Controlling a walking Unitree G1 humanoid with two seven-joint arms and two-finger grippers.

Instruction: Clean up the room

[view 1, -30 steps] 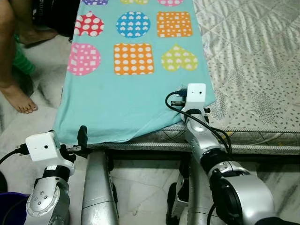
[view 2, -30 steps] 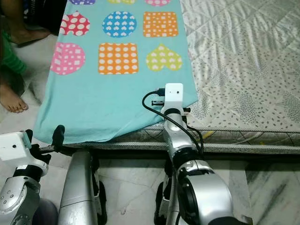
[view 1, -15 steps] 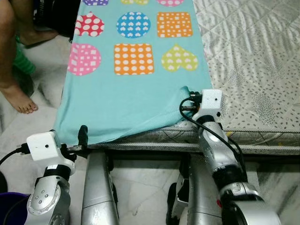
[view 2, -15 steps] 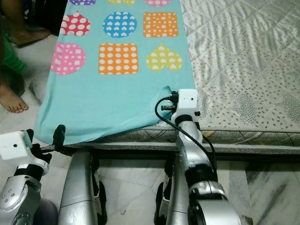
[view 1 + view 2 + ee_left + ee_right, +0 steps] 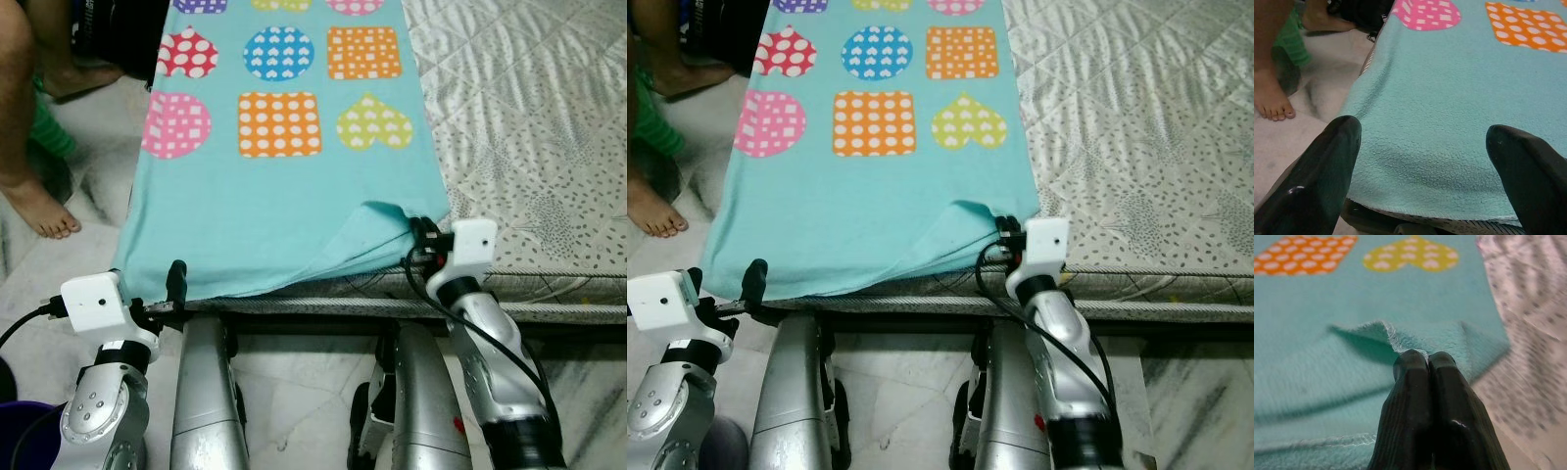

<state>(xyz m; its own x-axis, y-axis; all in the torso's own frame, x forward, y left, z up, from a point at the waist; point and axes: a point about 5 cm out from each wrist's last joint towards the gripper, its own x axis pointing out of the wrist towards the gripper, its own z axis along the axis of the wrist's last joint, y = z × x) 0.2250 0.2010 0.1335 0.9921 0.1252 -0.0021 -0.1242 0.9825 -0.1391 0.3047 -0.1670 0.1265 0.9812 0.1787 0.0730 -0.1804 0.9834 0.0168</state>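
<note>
Right end effector [image 5: 1427, 363] pinching blanket [image 5: 255, 206] corner

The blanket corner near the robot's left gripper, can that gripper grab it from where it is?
Probably yes. The left gripper is open, with the blanket edge right between its fingers and nothing in the way.

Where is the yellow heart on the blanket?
The yellow heart sits on the teal blanket spread over the bed, right of the orange square and just beyond the right pincer, which pinches the blanket's near corner.
</note>
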